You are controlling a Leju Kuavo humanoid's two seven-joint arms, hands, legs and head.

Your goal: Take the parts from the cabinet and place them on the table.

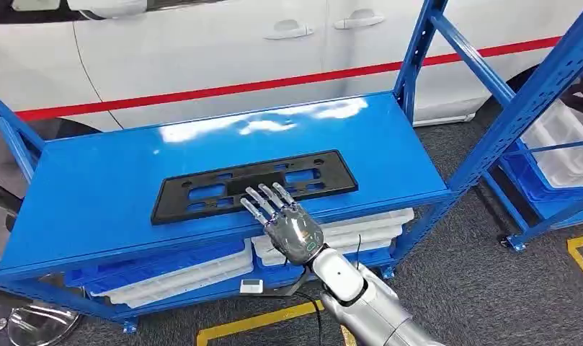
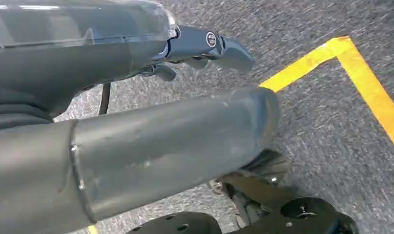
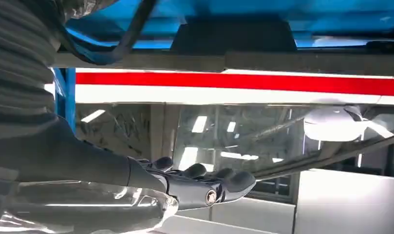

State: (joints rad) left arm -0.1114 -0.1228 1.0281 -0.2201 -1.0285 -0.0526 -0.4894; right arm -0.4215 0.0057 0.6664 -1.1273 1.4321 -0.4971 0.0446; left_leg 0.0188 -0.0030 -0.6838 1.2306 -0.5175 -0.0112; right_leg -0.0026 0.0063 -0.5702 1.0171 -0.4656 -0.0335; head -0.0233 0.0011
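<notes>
A long black plastic part [image 1: 254,184] with several cut-outs lies flat on the blue cabinet's top shelf [image 1: 101,202], near its front edge. My right hand [image 1: 285,220] reaches over that edge, its fingers [image 1: 263,198] stretched out and apart above the part's near rim, holding nothing. In the right wrist view the right hand [image 3: 199,184] is flat with a gap between it and the black part [image 3: 234,36]. My left hand [image 2: 199,46] hangs low over the grey floor, fingers extended and nothing in it.
White trays [image 1: 180,277] sit on the lower shelf under the blue top. A white car with a red stripe [image 1: 223,50] stands just behind the cabinet. A second blue rack with white bins [image 1: 562,144] is at the right. Yellow tape [image 1: 252,321] marks the floor.
</notes>
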